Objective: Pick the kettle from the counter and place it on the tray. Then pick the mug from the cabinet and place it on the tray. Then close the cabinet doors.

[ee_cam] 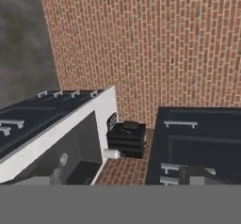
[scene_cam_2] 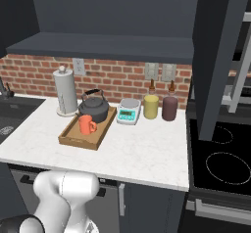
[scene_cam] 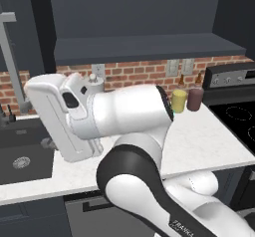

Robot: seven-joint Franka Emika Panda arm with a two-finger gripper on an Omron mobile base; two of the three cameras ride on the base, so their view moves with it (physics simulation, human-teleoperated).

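The dark grey kettle (scene_cam_2: pixel 94 108) stands on the far end of the wooden tray (scene_cam_2: pixel 73 140). The orange-red mug (scene_cam_2: pixel 87 125) sits on the tray just in front of it. The tray rests on the white counter (scene_cam_2: pixel 142 153). Above, the cabinet (scene_cam_2: pixel 103 46) has its right door (scene_cam_2: pixel 215 56) swung out open over the stove side, and a dark door panel (scene_cam_2: pixel 17 16) stands out at the left too. My arm (scene_cam: pixel 124 116) is folded high and close to the left base camera. In the hand view my gripper (ee_cam: pixel 118 177) faces a brick wall, fingertips wide apart, open and holding nothing.
A paper-towel roll (scene_cam_2: pixel 65 91) stands left of the tray. A white scale (scene_cam_2: pixel 129 111), a yellow bottle (scene_cam_2: pixel 151 106) and a maroon bottle (scene_cam_2: pixel 169 108) line the brick wall to its right. A sink (scene_cam: pixel 22 156) lies left, a black stove (scene_cam_2: pixel 220 163) right.
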